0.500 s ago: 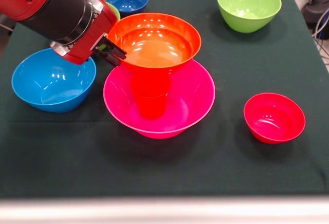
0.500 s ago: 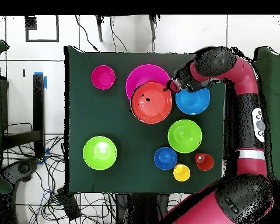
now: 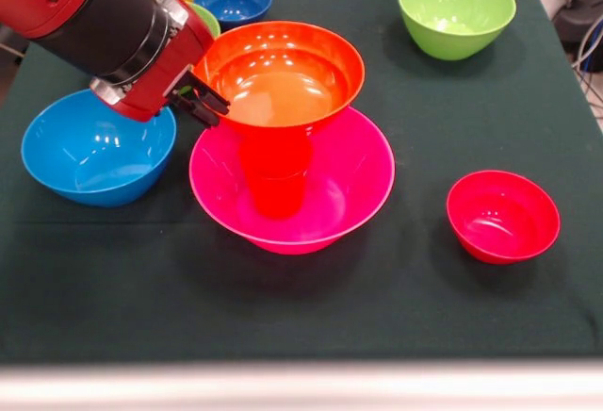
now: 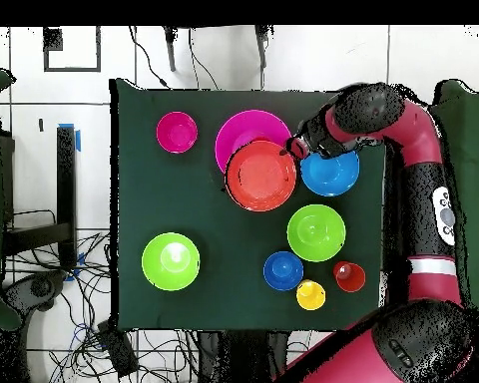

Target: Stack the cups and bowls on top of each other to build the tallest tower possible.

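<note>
Shifted slightly toward the arm, orange bowl (image 3: 281, 73) sits on red cup (image 3: 275, 177); claw (image 3: 201, 102) pinches its rim.

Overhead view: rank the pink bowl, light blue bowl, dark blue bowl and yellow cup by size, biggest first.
1. Pink bowl, though partly covered by the orange bowl.
2. Light blue bowl.
3. Dark blue bowl.
4. Yellow cup.
</note>
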`<action>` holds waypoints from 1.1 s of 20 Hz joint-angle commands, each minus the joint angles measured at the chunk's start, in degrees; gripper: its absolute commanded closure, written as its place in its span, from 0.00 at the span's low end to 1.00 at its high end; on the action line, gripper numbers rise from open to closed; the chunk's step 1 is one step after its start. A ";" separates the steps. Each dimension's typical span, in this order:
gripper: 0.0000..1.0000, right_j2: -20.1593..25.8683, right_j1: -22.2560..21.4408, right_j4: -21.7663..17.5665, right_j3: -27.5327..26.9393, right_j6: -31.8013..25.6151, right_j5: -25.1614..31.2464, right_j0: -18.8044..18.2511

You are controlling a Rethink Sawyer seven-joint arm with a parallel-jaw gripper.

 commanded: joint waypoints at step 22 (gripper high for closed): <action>1.00 -1.66 -1.79 -0.45 0.27 -8.37 -5.16 3.84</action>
